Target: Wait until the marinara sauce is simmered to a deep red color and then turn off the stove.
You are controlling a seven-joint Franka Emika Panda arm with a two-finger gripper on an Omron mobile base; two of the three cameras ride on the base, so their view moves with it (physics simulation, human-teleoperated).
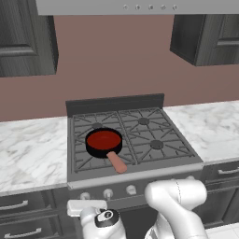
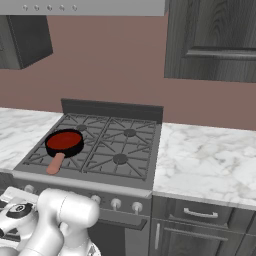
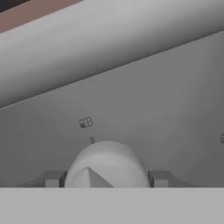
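The marinara sauce point(image 1: 103, 138) point(image 2: 64, 140) is a smooth, deep red disc in a small black pan with a salmon-pink handle point(image 1: 116, 162). The pan sits on the front left burner of the grey stove point(image 1: 140, 175) point(image 2: 135, 150). My gripper point(image 3: 106, 178) is low at the stove's front panel, at the left end of the knob row. In the hand view a round silver knob point(image 3: 107, 164) sits between the two fingertips point(image 3: 54, 178), which are shut on its sides. The white hand point(image 1: 87, 207) point(image 2: 15, 212) is pressed up against the panel.
More silver knobs point(image 1: 108, 193) point(image 2: 116, 203) run along the panel to the right. Marble counters point(image 1: 28, 149) point(image 2: 205, 155) flank the stove. Dark cabinets point(image 2: 210, 40) hang above, with drawers point(image 2: 200, 214) below. The arm's white elbow point(image 1: 179, 193) stands before the oven.
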